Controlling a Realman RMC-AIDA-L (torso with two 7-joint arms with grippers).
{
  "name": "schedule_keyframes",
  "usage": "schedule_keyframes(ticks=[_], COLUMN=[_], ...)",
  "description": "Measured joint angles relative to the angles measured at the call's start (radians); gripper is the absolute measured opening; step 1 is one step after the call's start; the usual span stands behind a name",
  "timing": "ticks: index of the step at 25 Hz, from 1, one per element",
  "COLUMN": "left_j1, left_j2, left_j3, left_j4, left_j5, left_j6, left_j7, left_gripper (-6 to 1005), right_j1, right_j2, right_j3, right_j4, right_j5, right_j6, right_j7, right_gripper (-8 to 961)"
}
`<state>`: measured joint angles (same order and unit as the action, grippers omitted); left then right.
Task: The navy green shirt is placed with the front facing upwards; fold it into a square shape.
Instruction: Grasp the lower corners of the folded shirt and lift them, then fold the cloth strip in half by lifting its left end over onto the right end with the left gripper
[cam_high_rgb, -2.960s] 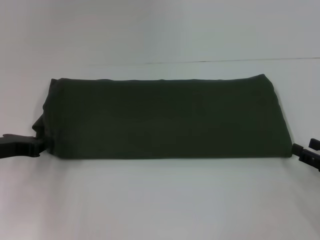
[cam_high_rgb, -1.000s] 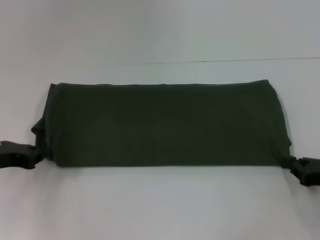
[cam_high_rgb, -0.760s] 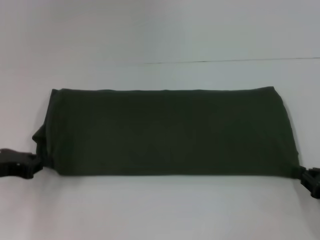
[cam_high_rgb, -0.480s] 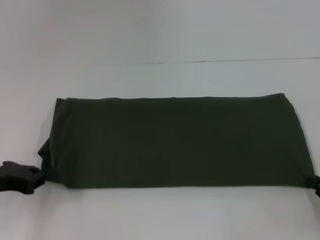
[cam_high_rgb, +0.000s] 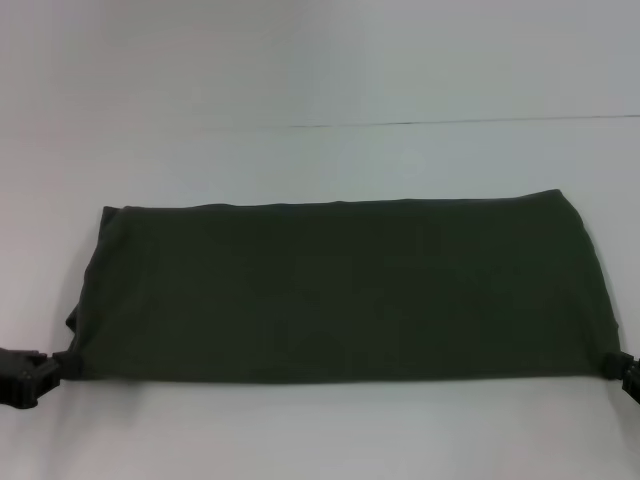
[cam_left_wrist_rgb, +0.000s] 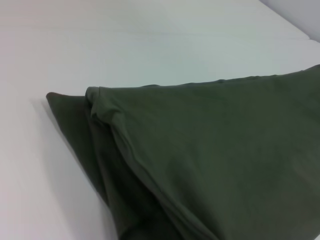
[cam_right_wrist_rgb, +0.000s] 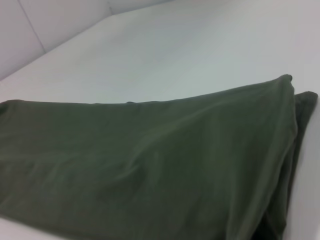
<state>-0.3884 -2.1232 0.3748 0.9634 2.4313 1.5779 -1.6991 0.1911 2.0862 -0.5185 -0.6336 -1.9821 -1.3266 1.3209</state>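
Note:
The navy green shirt (cam_high_rgb: 340, 290) lies on the white table as a long dark olive band, folded lengthwise, with plain cloth on top and no lettering showing. My left gripper (cam_high_rgb: 48, 366) is at its near left corner and pinches the cloth there. At the near right corner my right gripper (cam_high_rgb: 618, 366) holds the cloth, mostly cut off by the picture's edge. The left wrist view shows the shirt (cam_left_wrist_rgb: 215, 160) with stacked layers at its end. In the right wrist view the shirt (cam_right_wrist_rgb: 150, 170) stretches away, its end folded over. Neither wrist view shows fingers.
The white table (cam_high_rgb: 320, 440) reaches all round the shirt, with a thin seam line (cam_high_rgb: 450, 122) across its far part. A pale wall panel (cam_right_wrist_rgb: 60, 20) stands behind the table's far edge.
The shirt has slid toward me across the table, pulled by its two near corners. Both grippers have moved nearer and slightly outward, and the band lies flatter and longer.

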Motion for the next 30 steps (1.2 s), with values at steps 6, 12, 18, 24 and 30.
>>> schedule_keyframes(ticks=[6, 12, 18, 24, 30], left_j1=[0.006, -0.003, -0.008, -0.011, -0.032], left_j2=[-0.001, -0.001, -0.001, 0.006, 0.006], left_j3=[-0.004, 0.003, -0.032, -0.105, -0.124], left_j4=[0.000, -0.009, -0.009, -0.010, -0.037], left_j5=[0.003, 0.003, -0.030, -0.128, -0.231], left_j6=[-0.007, 0.010, 0.003, -0.004, -0.048], left_j7=[0.009, 0.002, -0.007, -0.010, -0.033], left_gripper=[133, 141, 149, 249, 489], right_j1=[0.006, -0.002, -0.012, -0.002, 0.049], right_j2=[-0.001, -0.014, -0.007, -0.002, 0.000], right_j3=[0.000, 0.055, 0.175, 0.209, 0.211], right_j4=[0.000, -0.006, -0.064, -0.080, -0.072], right_j5=[-0.003, 0.001, -0.002, 0.003, 0.007], right_j6=[-0.007, -0.105, -0.178, -0.186, -0.233], right_j7=[0.001, -0.029, -0.050, -0.051, -0.095], right_gripper=[35, 91, 319, 574, 694])
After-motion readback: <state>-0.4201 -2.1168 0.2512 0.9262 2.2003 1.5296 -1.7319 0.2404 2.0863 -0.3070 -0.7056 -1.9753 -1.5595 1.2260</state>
